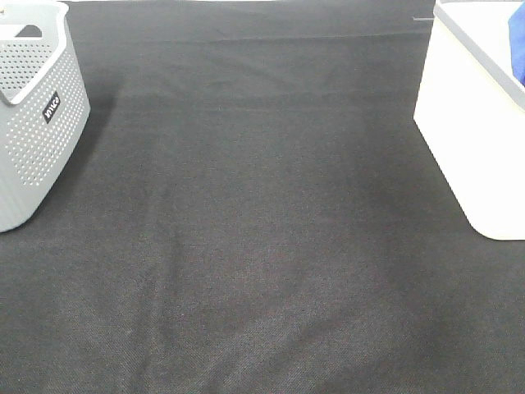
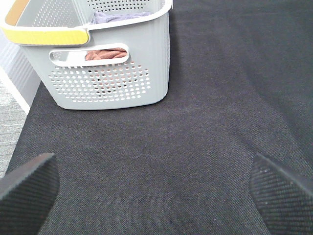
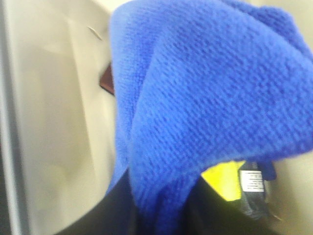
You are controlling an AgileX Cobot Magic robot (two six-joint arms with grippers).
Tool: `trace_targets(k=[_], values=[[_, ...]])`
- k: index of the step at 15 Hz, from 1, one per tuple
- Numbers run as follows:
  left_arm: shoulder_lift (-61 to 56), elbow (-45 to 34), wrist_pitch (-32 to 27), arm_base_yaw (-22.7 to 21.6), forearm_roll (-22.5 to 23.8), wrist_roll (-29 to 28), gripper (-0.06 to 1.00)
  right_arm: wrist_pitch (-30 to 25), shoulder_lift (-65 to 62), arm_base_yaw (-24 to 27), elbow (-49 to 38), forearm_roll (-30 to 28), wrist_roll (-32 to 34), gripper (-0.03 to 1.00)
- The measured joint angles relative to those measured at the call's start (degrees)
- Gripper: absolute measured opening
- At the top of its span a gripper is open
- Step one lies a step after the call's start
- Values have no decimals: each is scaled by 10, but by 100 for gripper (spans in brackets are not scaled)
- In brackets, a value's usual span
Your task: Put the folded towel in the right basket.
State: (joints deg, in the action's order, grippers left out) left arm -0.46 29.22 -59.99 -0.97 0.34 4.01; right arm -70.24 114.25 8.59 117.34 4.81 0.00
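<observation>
The blue folded towel fills the right wrist view, hanging inside the white right basket. My right gripper is shut on the towel's lower part, with dark fingers on either side of the cloth. In the high view only a strip of the blue towel shows over the white basket at the right edge, and the right gripper is out of frame. My left gripper is open and empty above the black cloth, in front of the grey basket.
The grey perforated basket stands at the far left and holds a brown towel and a purple one. A yellow item and a label tag lie under the blue towel. A black cloth covers the table.
</observation>
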Motion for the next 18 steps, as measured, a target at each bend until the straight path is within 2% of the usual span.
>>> trace_targets(k=[3, 4, 5, 6, 7, 8, 9, 14, 18], values=[[0, 0, 0, 0, 0, 0, 99, 0, 21, 0, 0, -13, 0, 18], [0, 0, 0, 0, 0, 0, 99, 0, 22, 0, 0, -18, 0, 26], [0, 0, 0, 0, 0, 0, 99, 1, 26, 0, 0, -29, 0, 56], [0, 0, 0, 0, 0, 0, 99, 1, 26, 0, 0, -36, 5, 77], [0, 0, 0, 0, 0, 0, 99, 1, 26, 0, 0, -36, 6, 89], [0, 0, 0, 0, 0, 0, 99, 1, 26, 0, 0, -36, 9, 94], [0, 0, 0, 0, 0, 0, 99, 1, 26, 0, 0, -34, 11, 96], [0, 0, 0, 0, 0, 0, 99, 1, -22, -1, -1, 65, 14, 97], [0, 0, 0, 0, 0, 0, 99, 4, -101, -1, -45, 66, 10, 97]])
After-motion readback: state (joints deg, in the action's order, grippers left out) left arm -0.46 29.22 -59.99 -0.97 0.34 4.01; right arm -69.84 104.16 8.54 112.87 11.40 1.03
